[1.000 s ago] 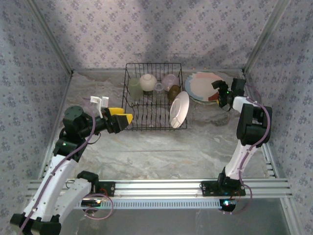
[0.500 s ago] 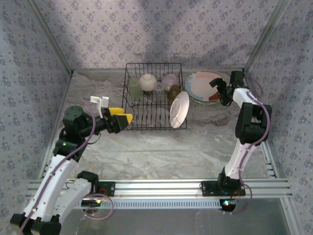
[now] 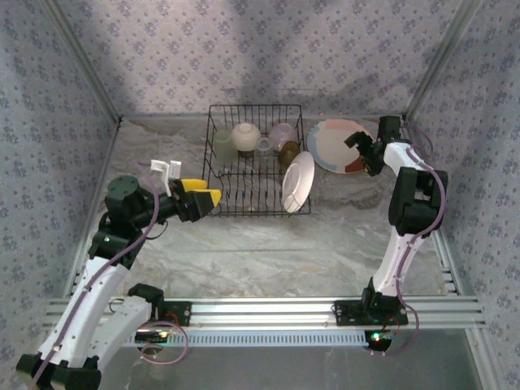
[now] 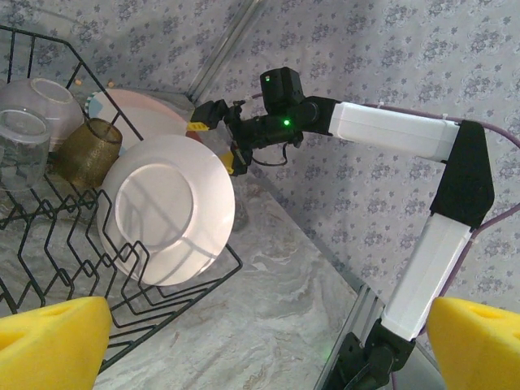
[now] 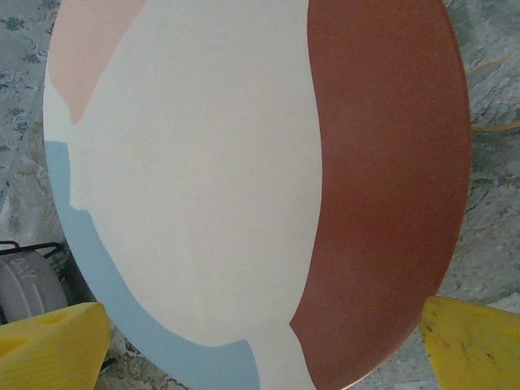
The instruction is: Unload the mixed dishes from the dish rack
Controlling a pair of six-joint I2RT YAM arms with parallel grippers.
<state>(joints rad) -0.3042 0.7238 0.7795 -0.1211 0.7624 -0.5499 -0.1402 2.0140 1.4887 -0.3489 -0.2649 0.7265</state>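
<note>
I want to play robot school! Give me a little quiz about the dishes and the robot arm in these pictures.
1. True or false: the white plate stands on its edge inside the dish rack.
2. Where is the colourful plate? A) inside the rack B) lying on the table, right of the rack C) on the floor
3. Fill the gap: the right gripper hangs at the colourful plate with its jaws ____.

Key: 1 true; 2 B; 3 open.
</note>
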